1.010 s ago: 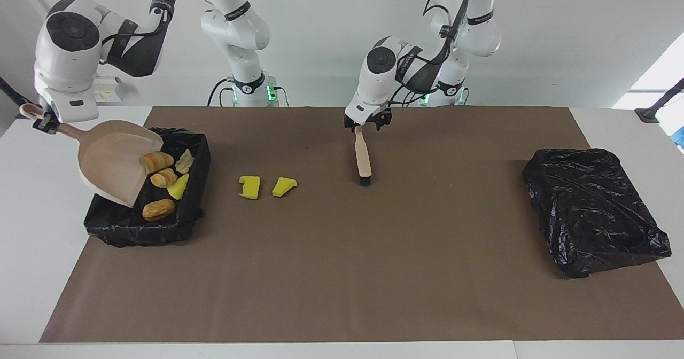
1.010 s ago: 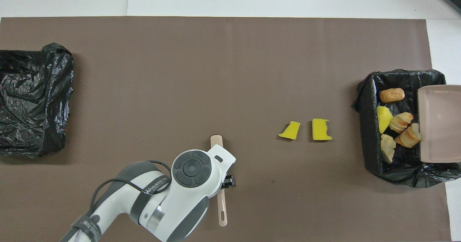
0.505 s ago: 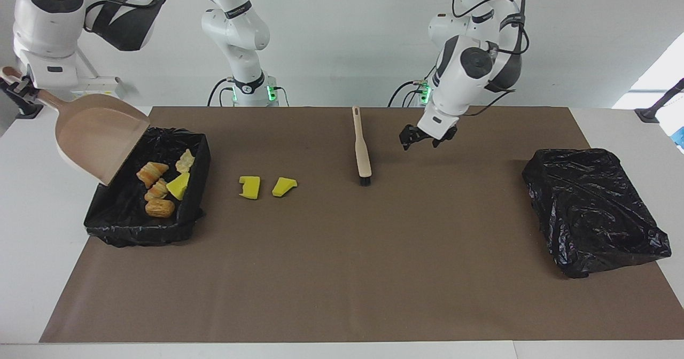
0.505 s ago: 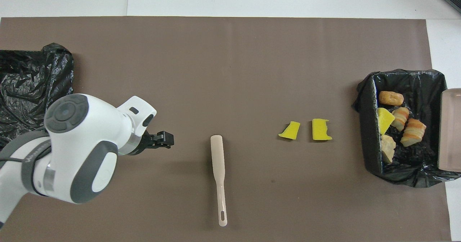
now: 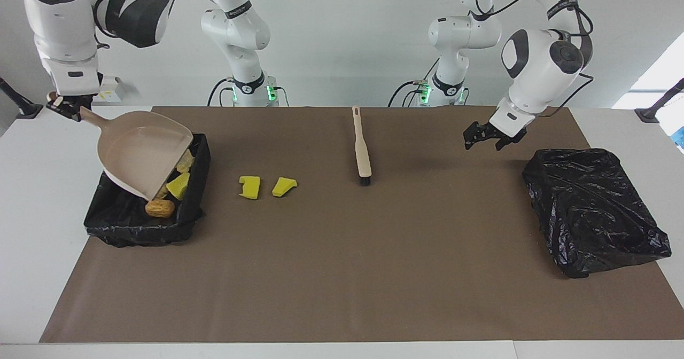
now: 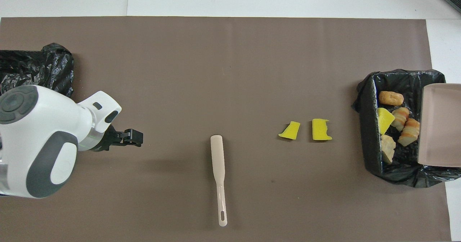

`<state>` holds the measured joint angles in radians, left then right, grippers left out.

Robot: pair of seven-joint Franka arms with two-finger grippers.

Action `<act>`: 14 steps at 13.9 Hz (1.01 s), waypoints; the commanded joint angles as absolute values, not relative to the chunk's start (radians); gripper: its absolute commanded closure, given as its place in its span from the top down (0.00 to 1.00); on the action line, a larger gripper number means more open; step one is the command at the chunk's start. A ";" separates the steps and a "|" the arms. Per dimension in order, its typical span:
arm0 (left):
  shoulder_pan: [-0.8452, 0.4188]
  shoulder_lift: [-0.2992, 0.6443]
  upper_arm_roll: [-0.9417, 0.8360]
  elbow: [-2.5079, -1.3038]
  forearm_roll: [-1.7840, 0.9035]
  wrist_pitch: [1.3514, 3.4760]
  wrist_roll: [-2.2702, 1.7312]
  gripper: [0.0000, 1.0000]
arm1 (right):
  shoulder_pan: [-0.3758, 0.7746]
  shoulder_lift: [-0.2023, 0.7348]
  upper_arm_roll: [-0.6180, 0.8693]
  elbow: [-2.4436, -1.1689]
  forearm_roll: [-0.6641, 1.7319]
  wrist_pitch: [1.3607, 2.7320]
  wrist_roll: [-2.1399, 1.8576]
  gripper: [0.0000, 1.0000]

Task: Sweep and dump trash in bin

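1. The trash still loose is two yellow sponge chunks (image 5: 249,187) (image 5: 284,186), lying side by side on the brown mat (image 5: 342,273), between the brush (image 5: 362,148) and the bin lined with black plastic (image 5: 181,225) at the right arm's end of the tabletop.
2. They look light, soft and squashy. Bristles should push them along easily, though they may tumble or skid off line. A claw could pinch one across its flat faces.
3. That bin holds a bread-like roll (image 6: 391,97), two striped pastry pieces (image 6: 408,135), a yellow sponge wedge (image 6: 384,119) and a pale dumpling-like lump (image 6: 386,148).
4. The second black-lined bin (image 5: 593,209), at the left arm's end, shows nothing inside that I can make out.
5. The right claw (image 5: 64,106) is clamped on the handle of the beige dustpan (image 5: 141,153), which hangs tilted over the filled bin, its lip held above the pieces.
6. The left claw (image 5: 487,136) is spread wide and holds nothing, over the mat between the brush and the second bin.
7. The brush lies flat, bristles away from the robots, stiff and slim. The narrow handle is the place to grip.
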<state>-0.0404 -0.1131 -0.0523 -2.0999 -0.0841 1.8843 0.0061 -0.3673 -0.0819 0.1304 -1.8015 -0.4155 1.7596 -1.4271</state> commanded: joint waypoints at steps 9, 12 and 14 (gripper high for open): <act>0.040 -0.202 -0.054 -1.740 -0.011 1.474 0.117 1.00 | -0.029 0.087 0.140 -1.744 -0.058 1.813 -0.533 0.00; 0.040 -0.253 -0.061 -1.746 -0.011 1.477 0.114 1.00 | 0.105 0.188 0.140 -1.682 -0.052 1.851 -0.197 0.00; 0.038 -0.259 -0.063 -1.758 -0.011 1.485 0.110 1.00 | 0.176 0.227 0.140 -1.661 -0.054 1.902 -0.050 0.00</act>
<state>0.0329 -0.2454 -0.0548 -1.7372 -0.0248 1.4886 0.1176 0.1263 0.1722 0.1454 -1.7243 -0.0741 1.8759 -0.1737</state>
